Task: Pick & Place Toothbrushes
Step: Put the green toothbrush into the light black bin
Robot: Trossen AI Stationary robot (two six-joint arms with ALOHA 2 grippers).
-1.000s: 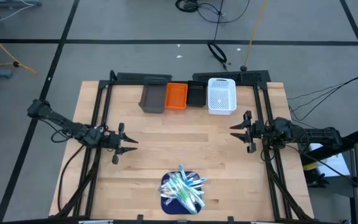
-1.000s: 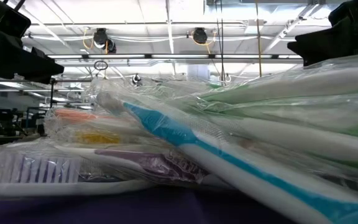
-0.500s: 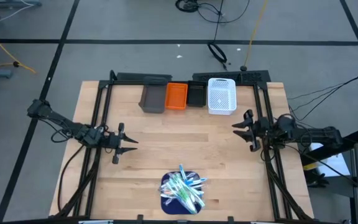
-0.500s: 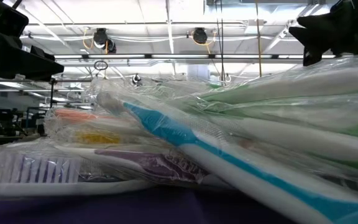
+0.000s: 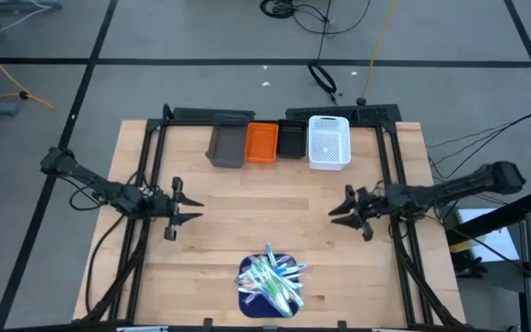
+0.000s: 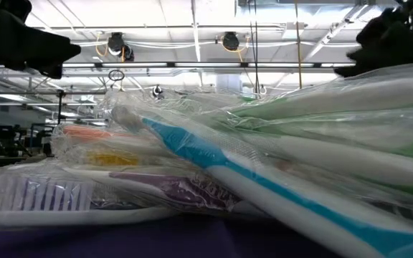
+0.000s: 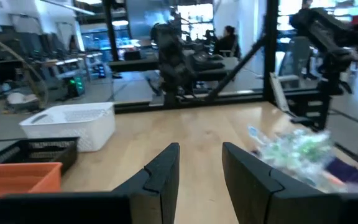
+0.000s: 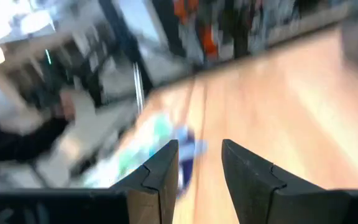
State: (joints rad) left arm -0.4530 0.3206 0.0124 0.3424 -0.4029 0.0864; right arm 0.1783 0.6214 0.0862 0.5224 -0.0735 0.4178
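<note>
A pile of wrapped toothbrushes [image 5: 273, 279], white, green and blue, lies on a dark blue mat [image 5: 247, 284] at the table's near edge. The low view shows the pile [image 6: 264, 165] up close. It also appears in the left wrist view [image 7: 294, 152] and the right wrist view [image 8: 148, 146]. My left gripper [image 5: 190, 207] hovers open over the table's left part, pointing right. Over the right part my right gripper [image 5: 335, 210] hovers open, pointing left. Neither holds anything.
Along the far edge stand four bins: grey [image 5: 226, 145], orange [image 5: 261, 143], black [image 5: 290, 140] and white [image 5: 329, 141]. A black frame [image 5: 150, 157] runs around the table's sides. Bare wood lies between the grippers and the pile.
My right gripper has reached out toward the table's middle and left, a little nearer the front edge, rolling as it went. My left gripper has tipped slightly and risen a little. The toothbrushes have not moved.
</note>
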